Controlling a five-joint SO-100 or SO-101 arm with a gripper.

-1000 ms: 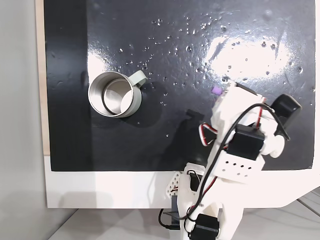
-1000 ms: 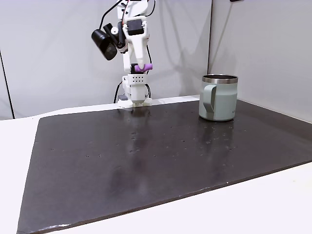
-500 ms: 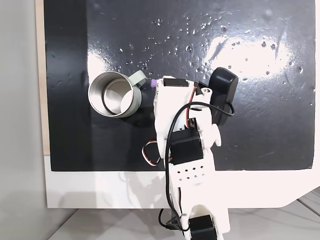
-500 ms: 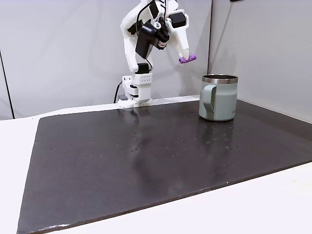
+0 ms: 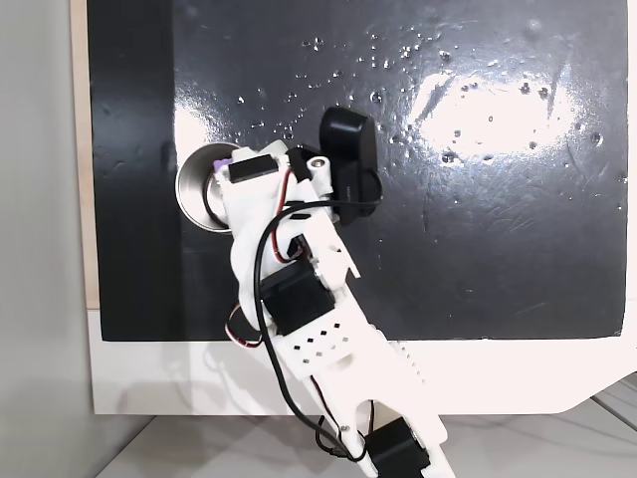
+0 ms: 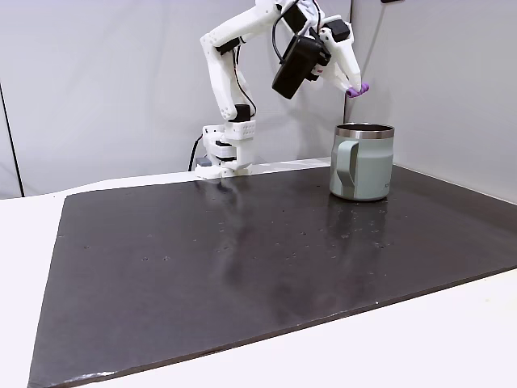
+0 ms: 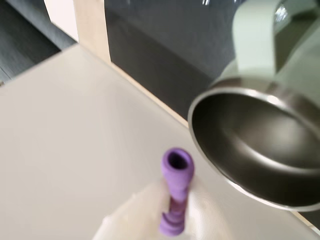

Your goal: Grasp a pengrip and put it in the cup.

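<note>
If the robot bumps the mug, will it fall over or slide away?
Probably neither, easily. The mug looks squat with a wide flat base on the dark mat, so it should resist tipping. Its steel inside suggests some weight. A hard sideways knock might still slide it a little, since the glossy mat looks smooth.

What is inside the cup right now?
In the wrist view the cup shows bare steel wall, nothing in it; its far bottom is cut off by the frame. The pengrip is in the gripper, above the rim.
</note>
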